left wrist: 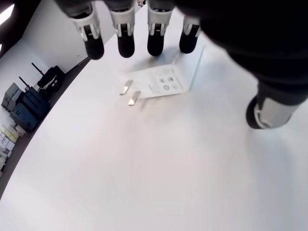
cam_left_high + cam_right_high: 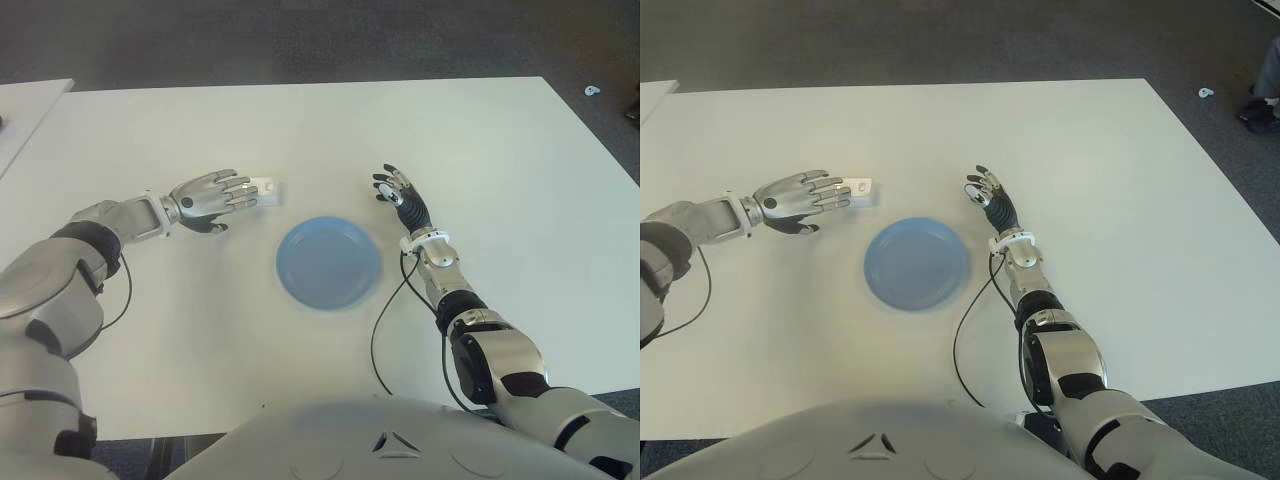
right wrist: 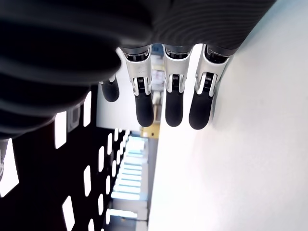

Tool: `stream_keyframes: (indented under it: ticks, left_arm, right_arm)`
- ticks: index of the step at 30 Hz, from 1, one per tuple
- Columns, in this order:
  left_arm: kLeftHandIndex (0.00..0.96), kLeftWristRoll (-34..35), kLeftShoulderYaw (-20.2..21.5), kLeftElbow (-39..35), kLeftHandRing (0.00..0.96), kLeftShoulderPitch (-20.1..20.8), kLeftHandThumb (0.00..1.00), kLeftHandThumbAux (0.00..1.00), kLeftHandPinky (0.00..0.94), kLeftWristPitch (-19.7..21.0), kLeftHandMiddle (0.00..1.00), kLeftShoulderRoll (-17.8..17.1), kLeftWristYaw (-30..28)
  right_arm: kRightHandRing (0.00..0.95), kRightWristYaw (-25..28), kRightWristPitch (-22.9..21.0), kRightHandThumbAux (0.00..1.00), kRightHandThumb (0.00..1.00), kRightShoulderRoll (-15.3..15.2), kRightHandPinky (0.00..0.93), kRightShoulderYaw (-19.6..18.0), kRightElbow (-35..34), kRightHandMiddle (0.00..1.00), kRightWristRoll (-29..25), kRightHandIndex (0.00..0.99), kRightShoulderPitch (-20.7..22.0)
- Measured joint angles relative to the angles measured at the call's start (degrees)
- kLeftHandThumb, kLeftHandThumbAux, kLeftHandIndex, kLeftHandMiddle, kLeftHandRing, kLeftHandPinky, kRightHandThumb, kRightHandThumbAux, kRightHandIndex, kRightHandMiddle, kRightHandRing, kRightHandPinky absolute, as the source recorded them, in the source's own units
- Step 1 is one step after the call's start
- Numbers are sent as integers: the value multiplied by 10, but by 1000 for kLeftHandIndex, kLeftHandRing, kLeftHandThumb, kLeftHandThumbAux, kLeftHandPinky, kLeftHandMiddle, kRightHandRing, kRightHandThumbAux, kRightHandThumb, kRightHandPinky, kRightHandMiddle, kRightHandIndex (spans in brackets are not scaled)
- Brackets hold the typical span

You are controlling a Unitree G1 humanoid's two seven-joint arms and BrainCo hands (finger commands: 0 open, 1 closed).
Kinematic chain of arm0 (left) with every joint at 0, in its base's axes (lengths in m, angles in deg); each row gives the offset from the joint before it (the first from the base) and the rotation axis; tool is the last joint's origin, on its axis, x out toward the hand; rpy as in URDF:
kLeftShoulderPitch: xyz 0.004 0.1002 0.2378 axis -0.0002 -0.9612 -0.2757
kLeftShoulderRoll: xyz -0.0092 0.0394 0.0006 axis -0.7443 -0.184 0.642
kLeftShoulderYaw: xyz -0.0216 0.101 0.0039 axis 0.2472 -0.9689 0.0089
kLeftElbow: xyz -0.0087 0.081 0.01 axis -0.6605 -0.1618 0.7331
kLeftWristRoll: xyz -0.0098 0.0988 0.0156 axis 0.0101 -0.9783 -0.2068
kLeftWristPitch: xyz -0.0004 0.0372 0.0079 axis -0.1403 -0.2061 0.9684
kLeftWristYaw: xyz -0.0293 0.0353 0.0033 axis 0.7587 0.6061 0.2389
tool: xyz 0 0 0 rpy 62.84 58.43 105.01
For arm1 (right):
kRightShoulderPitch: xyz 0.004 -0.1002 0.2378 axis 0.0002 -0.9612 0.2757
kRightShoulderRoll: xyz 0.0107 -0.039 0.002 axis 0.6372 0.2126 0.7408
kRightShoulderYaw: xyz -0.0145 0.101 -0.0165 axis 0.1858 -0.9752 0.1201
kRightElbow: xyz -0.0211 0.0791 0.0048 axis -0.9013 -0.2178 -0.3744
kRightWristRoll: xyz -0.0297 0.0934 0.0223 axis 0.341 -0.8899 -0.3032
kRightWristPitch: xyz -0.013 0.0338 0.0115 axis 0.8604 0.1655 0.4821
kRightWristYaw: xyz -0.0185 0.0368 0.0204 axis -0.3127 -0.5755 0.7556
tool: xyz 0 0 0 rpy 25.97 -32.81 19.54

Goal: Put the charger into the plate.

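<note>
A small white charger [image 2: 268,190] lies flat on the white table [image 2: 480,170], its two metal prongs [image 1: 130,94] plain in the left wrist view. My left hand [image 2: 215,195] hovers over its left end, fingers spread above it and not closed on it. The round blue plate [image 2: 329,263] sits to the right of and nearer than the charger, with nothing in it. My right hand [image 2: 397,190] shows just beyond the plate's right rim, fingers extended and holding nothing.
A black cable [image 2: 385,320] runs along my right forearm over the table near the front edge. A second white table's corner [image 2: 25,100] shows at the far left. Dark carpet [image 2: 300,40] lies beyond the far edge.
</note>
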Motion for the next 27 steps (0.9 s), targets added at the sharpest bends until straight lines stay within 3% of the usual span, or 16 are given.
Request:
stream_keyframes:
  ticks: [9,21,27]
  left_arm:
    - [0,4,42,-93,0,-29,0,467,0,-13,0,-38,-51]
    - [0,33,114,-198,0,-84,0,487,0,-77,0,-85,-116]
    - [0,65,162,-261,0,-135,0,509,0,-112,0,-119,-148]
  right_arm:
    - [204,0,0,396,0,-1,105,0,0,231,0,32,0]
    - [212,2,-1,392,0,-1,132,0,1,232,0,30,1]
    - [214,4,-1,392,0,1,139,-1,2,231,0,28,3]
